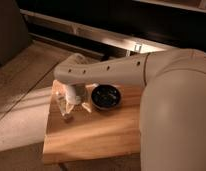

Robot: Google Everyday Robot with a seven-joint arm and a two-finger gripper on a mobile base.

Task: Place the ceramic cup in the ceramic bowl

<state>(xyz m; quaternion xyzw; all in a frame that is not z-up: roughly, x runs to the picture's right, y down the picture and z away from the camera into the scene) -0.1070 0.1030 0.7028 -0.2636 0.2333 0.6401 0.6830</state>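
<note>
The ceramic bowl (106, 96) is round, glossy and black, and stands on the wooden table (96, 135) near its far edge. My arm reaches in from the right, and the gripper (72, 102) hangs down over the table's left part, just left of the bowl. A pale cream cylindrical shape (72, 94) sits at the gripper, well above the tabletop; it looks like the ceramic cup, but I cannot tell for sure. A small brownish item (68, 117) lies on the table right under the gripper.
My arm's large pale shell (171, 110) covers the table's right side. A dark shelf or rail unit (121, 30) runs behind the table. Carpeted floor (21, 95) lies to the left, and a grey seat (8, 30) stands at the far left.
</note>
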